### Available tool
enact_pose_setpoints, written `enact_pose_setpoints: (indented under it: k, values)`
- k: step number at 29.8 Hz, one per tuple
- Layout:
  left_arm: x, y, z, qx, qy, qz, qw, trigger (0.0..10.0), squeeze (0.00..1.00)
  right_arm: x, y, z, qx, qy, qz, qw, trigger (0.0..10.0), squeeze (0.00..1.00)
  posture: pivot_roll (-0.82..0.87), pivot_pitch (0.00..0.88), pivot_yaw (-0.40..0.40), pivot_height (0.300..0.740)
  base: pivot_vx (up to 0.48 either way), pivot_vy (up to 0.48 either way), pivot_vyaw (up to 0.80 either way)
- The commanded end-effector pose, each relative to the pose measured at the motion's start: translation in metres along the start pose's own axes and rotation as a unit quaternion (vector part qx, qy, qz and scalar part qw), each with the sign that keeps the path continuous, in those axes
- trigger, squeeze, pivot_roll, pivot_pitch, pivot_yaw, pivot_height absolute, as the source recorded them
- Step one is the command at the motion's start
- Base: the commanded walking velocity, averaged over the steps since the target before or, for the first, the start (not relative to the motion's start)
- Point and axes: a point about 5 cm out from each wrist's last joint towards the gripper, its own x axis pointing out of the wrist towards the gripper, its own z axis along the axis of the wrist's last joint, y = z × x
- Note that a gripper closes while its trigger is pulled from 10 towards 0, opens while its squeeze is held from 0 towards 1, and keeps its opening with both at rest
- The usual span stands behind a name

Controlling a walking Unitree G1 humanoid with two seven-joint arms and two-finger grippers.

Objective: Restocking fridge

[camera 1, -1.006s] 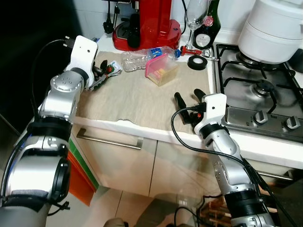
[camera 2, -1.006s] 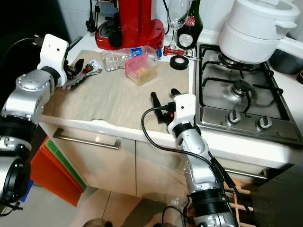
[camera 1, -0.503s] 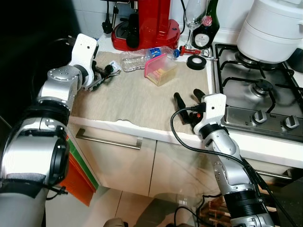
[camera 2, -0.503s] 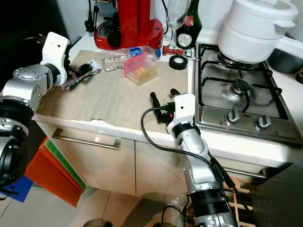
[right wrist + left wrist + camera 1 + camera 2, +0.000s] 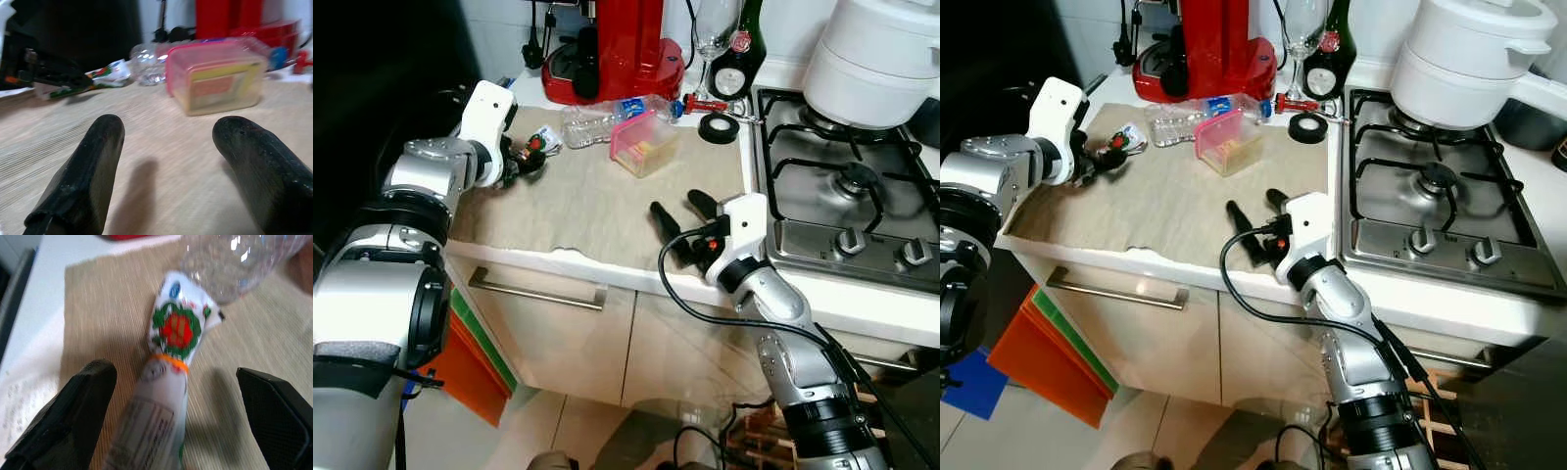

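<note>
A white kitchen counter [image 5: 607, 266] carries a beige cloth [image 5: 597, 196], with a steel gas hob [image 5: 847, 196] at its right end. Below are cream cabinet doors [image 5: 563, 333] with 2 metal bar handles [image 5: 538, 290], above a pale tiled floor [image 5: 548, 431].

seeing beige ribbed cloth [image 5: 587, 196], pink-lidded box [image 5: 646, 144], white packet [image 5: 171, 362] w/ red-green print, orange band, red machine [image 5: 617, 49]

This is a home kitchen. A gas hob [image 5: 1440, 181] with black grates is built into the white counter [image 5: 1518, 323], and a big white pot [image 5: 1469, 59] stands on it. At the wall stand a red coffee machine [image 5: 622, 44], a wine glass [image 5: 715, 34] and a dark bottle [image 5: 744, 54]. Below are cream drawers [image 5: 548, 333].
</note>
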Motion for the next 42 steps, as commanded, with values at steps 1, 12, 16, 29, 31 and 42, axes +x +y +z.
enact_pose_setpoints:
  k: [1,12,16,29,31,42]
  values:
    - [-0.003,0.002,0.01,0.007,0.001,-0.006,1.0,10.0,0.0,0.003,0.004,0.011,0.005,-0.008,0.028,1.0,10.0,0.0,-0.03,0.05,-0.017,0.74,0.0,0.0,0.0]
    - [0.002,-0.008,-0.004,0.015,0.036,-0.053,0.998,10.0,0.0,0.003,0.005,0.013,0.018,0.01,0.056,0.998,10.0,0.0,-0.03,0.055,-0.023,0.74,0.0,0.0,0.0]
    - [0.003,-0.01,-0.008,0.014,0.042,-0.057,0.997,9.0,0.14,0.003,0.007,0.011,0.025,0.013,0.052,0.998,10.0,0.0,-0.03,0.057,-0.022,0.74,0.0,0.0,0.0]
    - [0.005,-0.013,-0.008,-0.034,0.015,-0.051,0.998,0.0,0.0,-0.002,0.011,0.006,0.037,0.022,0.053,0.998,10.0,0.0,-0.03,0.052,-0.021,0.74,0.0,0.0,0.0]
    - [0.006,-0.014,-0.006,-0.04,-0.002,-0.048,0.998,0.0,0.0,-0.002,0.012,0.005,0.038,0.024,0.052,0.998,10.0,0.0,-0.03,0.05,-0.021,0.74,0.0,0.0,0.0]
    - [0.003,-0.024,0.022,-0.049,-0.109,-0.087,0.989,0.0,0.0,-0.002,0.012,0.0,0.046,0.032,0.049,0.997,10.0,0.0,-0.03,0.054,-0.026,0.74,0.0,0.0,0.0]
